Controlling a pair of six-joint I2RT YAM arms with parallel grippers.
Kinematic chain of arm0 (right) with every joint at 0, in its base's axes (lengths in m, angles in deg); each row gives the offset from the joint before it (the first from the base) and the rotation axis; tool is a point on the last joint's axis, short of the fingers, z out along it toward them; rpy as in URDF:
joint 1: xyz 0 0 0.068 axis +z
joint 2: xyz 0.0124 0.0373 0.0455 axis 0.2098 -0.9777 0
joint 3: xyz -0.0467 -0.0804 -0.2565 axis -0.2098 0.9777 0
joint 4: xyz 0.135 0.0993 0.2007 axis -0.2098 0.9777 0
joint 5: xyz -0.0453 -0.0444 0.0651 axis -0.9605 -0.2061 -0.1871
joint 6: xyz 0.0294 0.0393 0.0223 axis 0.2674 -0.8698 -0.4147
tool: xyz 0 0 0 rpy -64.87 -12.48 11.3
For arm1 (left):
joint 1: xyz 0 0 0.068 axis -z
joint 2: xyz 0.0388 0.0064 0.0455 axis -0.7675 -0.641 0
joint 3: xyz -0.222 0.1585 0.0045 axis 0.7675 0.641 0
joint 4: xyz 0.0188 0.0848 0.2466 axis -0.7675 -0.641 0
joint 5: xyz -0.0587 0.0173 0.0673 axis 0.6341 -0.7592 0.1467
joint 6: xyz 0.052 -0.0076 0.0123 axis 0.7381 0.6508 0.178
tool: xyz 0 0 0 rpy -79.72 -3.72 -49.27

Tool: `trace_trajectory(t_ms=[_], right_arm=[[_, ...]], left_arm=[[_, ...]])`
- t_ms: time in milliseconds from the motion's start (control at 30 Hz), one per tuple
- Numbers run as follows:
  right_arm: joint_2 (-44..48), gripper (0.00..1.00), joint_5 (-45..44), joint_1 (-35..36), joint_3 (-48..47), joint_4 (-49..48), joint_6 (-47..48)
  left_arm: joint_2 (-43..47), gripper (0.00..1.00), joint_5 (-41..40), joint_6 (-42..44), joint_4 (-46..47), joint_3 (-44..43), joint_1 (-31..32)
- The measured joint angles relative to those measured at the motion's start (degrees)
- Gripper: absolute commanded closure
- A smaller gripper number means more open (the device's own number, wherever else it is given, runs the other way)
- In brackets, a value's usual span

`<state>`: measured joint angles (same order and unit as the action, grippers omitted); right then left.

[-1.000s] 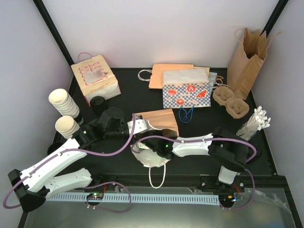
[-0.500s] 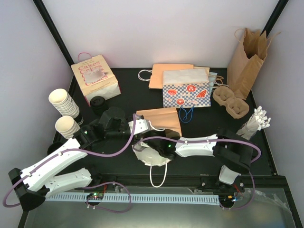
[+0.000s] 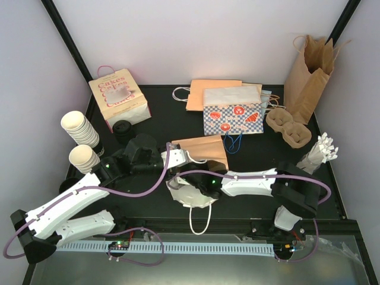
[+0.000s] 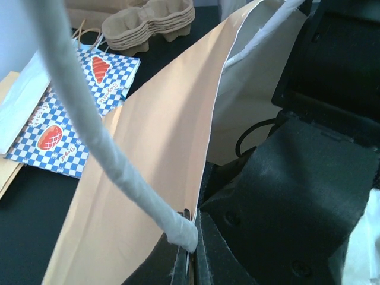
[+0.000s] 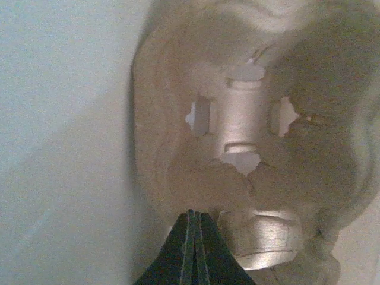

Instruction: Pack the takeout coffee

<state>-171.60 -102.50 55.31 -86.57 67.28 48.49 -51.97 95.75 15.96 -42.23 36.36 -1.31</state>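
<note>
Left gripper (image 4: 191, 240) is clamped on the paper bag (image 4: 148, 172) rim, beside its handle. Right gripper (image 5: 193, 228) is shut, inside the bag, with a pulp carrier (image 5: 249, 148) just ahead. Takeout coffee (image 3: 123, 127) sits on the bench (image 3: 163, 116), just before the Cakes box (image 3: 119, 98), outside the bag.

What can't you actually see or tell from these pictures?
- Top view: the right arm covers the paper bag's mouth and contents.
- Right wrist view: blur hides whether the right pincer grips the pulp tray.
- Top view: dark object beside cake box, too small to identify.
</note>
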Motion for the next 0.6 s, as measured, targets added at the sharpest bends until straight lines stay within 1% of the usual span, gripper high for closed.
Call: trace_trajectory(t_ms=[267, 400, 600], right_arm=[[7.4, 0.99, 2.7, 0.1, -1.8, 12.3, -4.5], [8.4, 0.99, 2.7, 0.4, -3.2, 14.8, -5.7], [8.9, 0.99, 1.9, 0.5, -3.2, 14.6, -5.9]], left_arm=[[0.0, 0.98, -0.2, 0.0, 1.8, -0.1, 0.2], [-1.1, 0.98, -0.2, 0.0, 1.8, -0.1, 0.2], [-1.2, 0.98, -0.2, 0.0, 1.8, -0.1, 0.4]])
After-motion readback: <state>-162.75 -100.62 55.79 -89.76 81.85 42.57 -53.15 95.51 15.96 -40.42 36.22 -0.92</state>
